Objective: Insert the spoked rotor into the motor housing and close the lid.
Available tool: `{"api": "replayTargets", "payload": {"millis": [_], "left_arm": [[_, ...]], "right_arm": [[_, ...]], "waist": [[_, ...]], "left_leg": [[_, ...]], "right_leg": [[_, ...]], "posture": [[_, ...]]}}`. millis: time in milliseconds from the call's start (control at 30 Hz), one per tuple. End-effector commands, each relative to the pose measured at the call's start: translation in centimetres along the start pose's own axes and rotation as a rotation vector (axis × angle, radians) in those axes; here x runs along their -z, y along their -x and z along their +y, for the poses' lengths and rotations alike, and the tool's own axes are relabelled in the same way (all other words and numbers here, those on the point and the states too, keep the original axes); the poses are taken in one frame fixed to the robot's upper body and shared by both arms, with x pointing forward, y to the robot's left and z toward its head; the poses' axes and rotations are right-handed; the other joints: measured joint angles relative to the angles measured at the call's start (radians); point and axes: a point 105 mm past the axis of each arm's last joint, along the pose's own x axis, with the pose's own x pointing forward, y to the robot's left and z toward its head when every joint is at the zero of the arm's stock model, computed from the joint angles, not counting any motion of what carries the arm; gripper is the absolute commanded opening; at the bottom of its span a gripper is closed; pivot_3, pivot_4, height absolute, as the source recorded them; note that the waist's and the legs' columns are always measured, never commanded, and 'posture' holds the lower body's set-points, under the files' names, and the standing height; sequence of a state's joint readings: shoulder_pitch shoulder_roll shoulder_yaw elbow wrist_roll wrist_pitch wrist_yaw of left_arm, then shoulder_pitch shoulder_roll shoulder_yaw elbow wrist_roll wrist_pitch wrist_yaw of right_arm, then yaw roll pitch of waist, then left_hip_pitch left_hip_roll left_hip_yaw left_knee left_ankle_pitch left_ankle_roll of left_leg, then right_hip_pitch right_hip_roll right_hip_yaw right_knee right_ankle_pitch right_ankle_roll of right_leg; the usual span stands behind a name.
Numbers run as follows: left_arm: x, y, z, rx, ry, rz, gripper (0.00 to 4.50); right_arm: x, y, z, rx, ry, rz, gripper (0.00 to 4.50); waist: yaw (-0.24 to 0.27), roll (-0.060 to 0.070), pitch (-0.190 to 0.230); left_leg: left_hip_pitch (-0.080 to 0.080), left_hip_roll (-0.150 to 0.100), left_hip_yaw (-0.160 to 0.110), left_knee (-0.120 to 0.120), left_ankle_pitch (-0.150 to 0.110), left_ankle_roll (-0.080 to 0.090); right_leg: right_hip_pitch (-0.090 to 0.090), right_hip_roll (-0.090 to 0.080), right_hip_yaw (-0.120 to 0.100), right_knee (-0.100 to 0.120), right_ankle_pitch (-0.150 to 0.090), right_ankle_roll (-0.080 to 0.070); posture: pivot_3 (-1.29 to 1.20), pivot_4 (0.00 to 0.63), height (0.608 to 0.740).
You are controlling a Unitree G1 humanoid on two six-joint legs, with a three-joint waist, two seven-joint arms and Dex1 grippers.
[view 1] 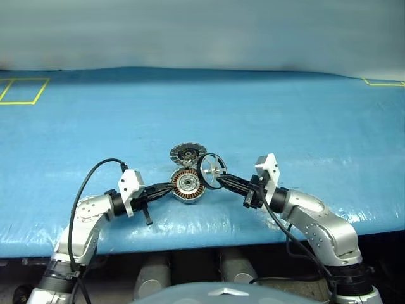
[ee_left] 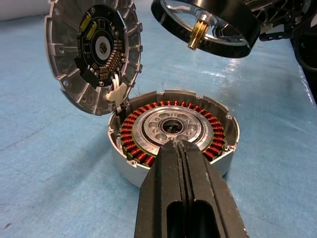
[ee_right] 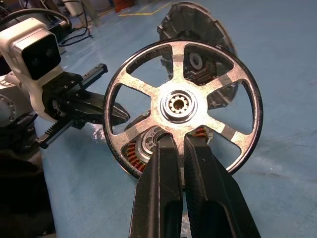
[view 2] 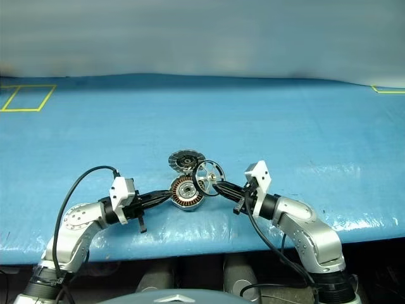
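**Copper windings exposed: housing open, rotor held clear of it**

Copper-coloured windings ring the silver centre hub of the motor housing (ee_left: 173, 134), which sits on the blue table cover (view 1: 304, 120) near its front edge; the housing's bowl contains only these windings and the hub, no rotor being seated in it.

The lid (ee_left: 94, 52) stands tilted up at the housing's far rim, its ribbed silver face with the dark circuit centre turned toward the housing; a small white piece joins the two at the rim; the lid is plainly not closed.

The spoked rotor (ee_right: 182, 106), a black ring with silver spokes and a central hub, is held in the air just beside and above the housing, on the robot's right of it; it touches neither housing nor lid so far as the views allow. A brass-coloured shaft projects from its hub toward the housing.

The right gripper (ee_right: 179, 144) is clamped on the rotor, its two black fingers pinching a lower spoke near the hub.

The left gripper (ee_left: 177, 148) has its fingers pressed together with nothing between them; their tips lie at the housing's near rim, over the windings; whether they bear on it cannot be told.
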State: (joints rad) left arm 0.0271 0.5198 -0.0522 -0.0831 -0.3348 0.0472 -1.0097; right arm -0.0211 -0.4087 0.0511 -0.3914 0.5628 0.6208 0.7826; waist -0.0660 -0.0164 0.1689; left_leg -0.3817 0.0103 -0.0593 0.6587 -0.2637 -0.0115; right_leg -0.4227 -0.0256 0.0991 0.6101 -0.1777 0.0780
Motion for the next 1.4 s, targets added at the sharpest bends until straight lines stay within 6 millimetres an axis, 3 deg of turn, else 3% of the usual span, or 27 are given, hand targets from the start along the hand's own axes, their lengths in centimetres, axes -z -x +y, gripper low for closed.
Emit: {"api": "replayTargets", "payload": {"millis": [33,533,1200,1400], "left_arm": [[-0.8,0.7,0.1,0.006,-0.031,-0.033,0.0],[-0.5,1.6,-0.5,0.025,-0.052,-0.03,0.0],[-0.4,1.4,-0.6,0.02,-0.06,-0.021,0.0],[-0.4,1.3,-0.6,0.017,-0.062,-0.02,0.0]], "right_arm": [[-1.0,-1.0,0.8,-0.065,0.033,-0.031,0.01],[0.2,-2.9,0.6,-0.112,0.037,0.028,0.01],[0.5,-3.9,1.1,-0.147,0.066,0.06,0.01],[1.2,-4.0,0.4,-0.119,0.067,0.098,0.01]], "waist": [[0.001,0.0,0.0],[0.004,0.0,0.0],[0.004,0.0,0.0],[0.004,0.0,0.0]], "left_leg": [[-0.001,0.0,0.0,0.0,0.0,0.0],[-0.003,0.0,0.0,0.0,0.0,0.0],[-0.003,0.0,0.0,0.001,0.0,0.0],[-0.003,0.0,0.0,0.001,0.0,0.0]], "right_leg": [[-0.001,0.0,0.0,0.0,0.0,0.0],[-0.003,0.0,0.0,0.001,0.0,0.0],[-0.003,0.0,0.0,0.001,0.0,0.0],[-0.003,0.0,0.0,0.001,0.0,0.0]], "posture": [[0.0,0.15,0.74],[0.0,0.15,0.74],[0.0,0.15,0.74],[0.0,0.15,0.74]]}}
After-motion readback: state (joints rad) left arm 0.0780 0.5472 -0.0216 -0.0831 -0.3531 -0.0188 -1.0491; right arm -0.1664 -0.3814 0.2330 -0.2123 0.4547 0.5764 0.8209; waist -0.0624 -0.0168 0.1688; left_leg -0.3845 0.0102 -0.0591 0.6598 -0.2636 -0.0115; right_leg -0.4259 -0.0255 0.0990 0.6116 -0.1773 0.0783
